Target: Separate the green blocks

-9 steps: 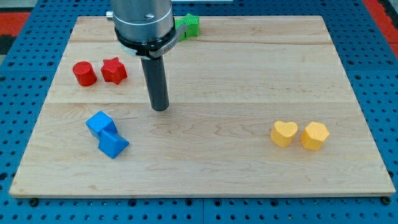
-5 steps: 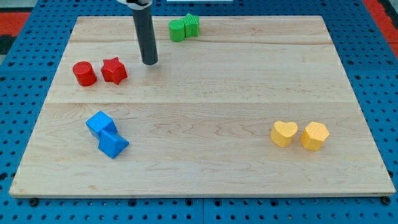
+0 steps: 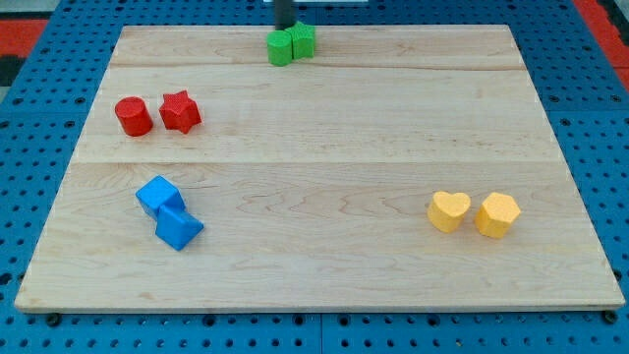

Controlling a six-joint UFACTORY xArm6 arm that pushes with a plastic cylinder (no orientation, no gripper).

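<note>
Approach step in hand, by judgement: separation of the green pair not yet done. At the view's top edge of the counter (image 3: pixel 393 118), left green block (image 3: pixel 281 48) and right green block (image 3: pixel 305 40) pressed side by side, touching; exact shapes hard to make out. Just behind them, toward the view's top, my tip (image 3: pixel 284 29), nearly above the seam but more over the left green block; very close, contact or not impossible to tell, and the very end perhaps hidden by the block. No jaws on this end effector, only a plain rod, so nothing clenched, nothing held.

Next move, as a guess: tip placed exactly on the seam, then pushed down the view between the two, or against the side of one block only, sliding it away. Off-centre push likely to carry both together.

Elsewhere, well apart: red cylinder (image 3: pixel 133 116) beside red star (image 3: pixel 180 110); two blue blocks (image 3: pixel 169 211) touching; yellow heart (image 3: pixel 449 210) beside another yellow block (image 3: pixel 497 214).

No brand, no label, no readable writing anywhere.
</note>
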